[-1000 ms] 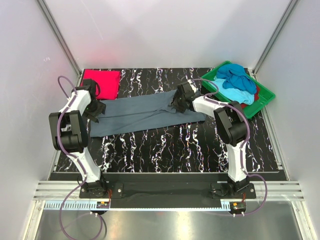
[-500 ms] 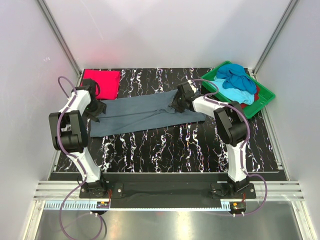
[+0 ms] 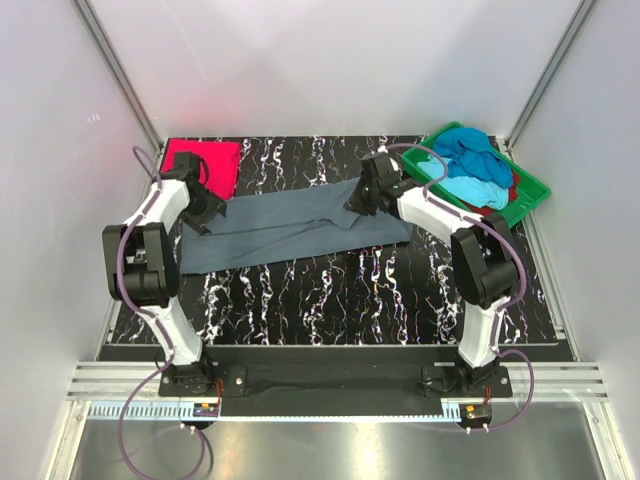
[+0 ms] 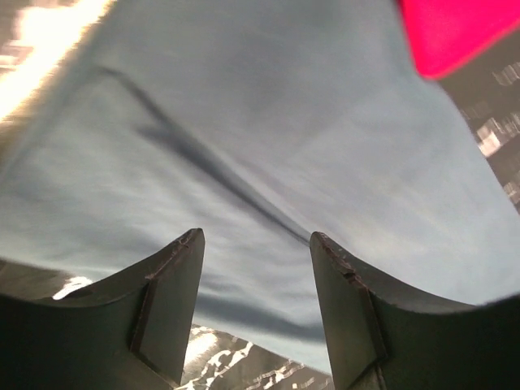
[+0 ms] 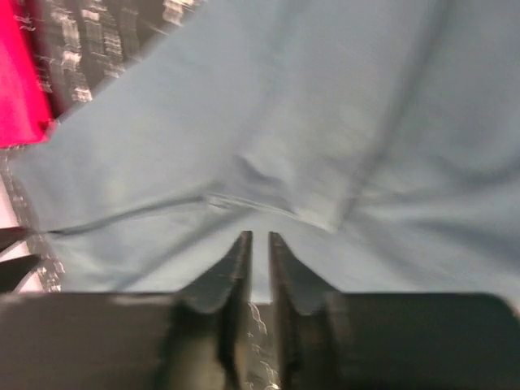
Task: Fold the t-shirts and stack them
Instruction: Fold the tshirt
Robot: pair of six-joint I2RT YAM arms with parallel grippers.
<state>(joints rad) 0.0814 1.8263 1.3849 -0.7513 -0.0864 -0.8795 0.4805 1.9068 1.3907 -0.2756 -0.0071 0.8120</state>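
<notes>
The slate grey-blue t-shirt [image 3: 290, 230] lies spread in a long band across the dark marbled table. My left gripper [image 3: 207, 215] is at its left end, open; in the left wrist view [image 4: 256, 236] the cloth [image 4: 268, 122] lies just past the spread fingers. My right gripper [image 3: 362, 200] is over the shirt's right part, and its narrow-set jaws [image 5: 260, 236] are empty above the cloth. The bright red-pink shirt [image 3: 205, 162] lies folded at the far left. Turquoise [image 3: 470, 185], dark blue [image 3: 470, 150] and red [image 3: 512, 190] shirts are heaped in the tray.
The green plastic tray [image 3: 525, 210] stands at the far right corner. White walls close in the table on the left, back and right. The red-pink shirt shows at the edge of both wrist views [image 4: 455, 32] [image 5: 16, 89].
Both arms have reached a little farther from the bases. The left gripper has shifted right onto the shirt's left end, and the right gripper has moved toward the back.
</notes>
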